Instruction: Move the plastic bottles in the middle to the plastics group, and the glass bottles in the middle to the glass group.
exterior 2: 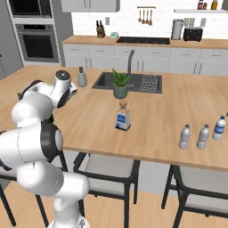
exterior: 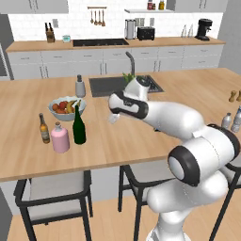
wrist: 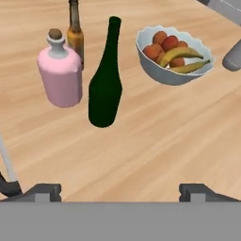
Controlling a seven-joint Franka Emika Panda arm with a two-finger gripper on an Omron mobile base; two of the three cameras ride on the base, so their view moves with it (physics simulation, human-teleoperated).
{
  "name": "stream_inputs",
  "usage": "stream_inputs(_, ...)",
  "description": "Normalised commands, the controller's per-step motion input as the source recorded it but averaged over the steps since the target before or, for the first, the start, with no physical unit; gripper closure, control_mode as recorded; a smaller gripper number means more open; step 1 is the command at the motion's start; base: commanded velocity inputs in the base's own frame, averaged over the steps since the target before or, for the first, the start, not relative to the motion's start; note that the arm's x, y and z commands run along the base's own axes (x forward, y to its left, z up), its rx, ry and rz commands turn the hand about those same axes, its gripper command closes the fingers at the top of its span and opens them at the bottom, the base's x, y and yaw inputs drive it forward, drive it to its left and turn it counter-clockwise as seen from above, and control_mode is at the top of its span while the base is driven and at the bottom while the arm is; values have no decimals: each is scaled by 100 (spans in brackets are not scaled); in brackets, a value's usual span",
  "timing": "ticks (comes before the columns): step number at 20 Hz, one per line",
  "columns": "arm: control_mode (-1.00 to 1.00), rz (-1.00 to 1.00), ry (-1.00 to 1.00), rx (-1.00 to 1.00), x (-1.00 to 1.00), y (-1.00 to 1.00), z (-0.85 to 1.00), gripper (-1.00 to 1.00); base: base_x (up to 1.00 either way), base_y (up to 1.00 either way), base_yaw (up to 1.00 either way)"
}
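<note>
I see the green wine bottle (wrist: 105,89) standing upright on the table (wrist: 155,141) beside the pink flask (wrist: 60,75) and beer bottle (wrist: 75,33), apparently delivered; my pincer (wrist: 120,190) hangs wide open, empty; the blue-labelled bottle (exterior 2: 122,116) waits mid-table.

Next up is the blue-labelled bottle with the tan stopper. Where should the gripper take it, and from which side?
Probably grip the blue-labelled bottle across its squarish body, coming level from the stool side. It stands upright with flat faces, and the potted plant stands close behind it.
</note>
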Motion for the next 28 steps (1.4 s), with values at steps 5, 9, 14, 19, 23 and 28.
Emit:
stream_inputs(5,-100,-55,24,-9,-7,-32,18,-100,0,0,0)
stream_inputs(9,-100,-52,27,0,0,-87,-1,-100,0,0,0)
stream_inputs(14,-100,-46,24,0,0,-96,0,-100,0,0,0)
stream_inputs(19,-100,-41,19,0,0,-100,0,-100,0,0,0)
stream_inputs(23,-100,-38,17,0,0,-100,0,-100,0,0,0)
stream_inputs(28,-100,-32,11,0,0,-96,-2,-100,0,0,0)
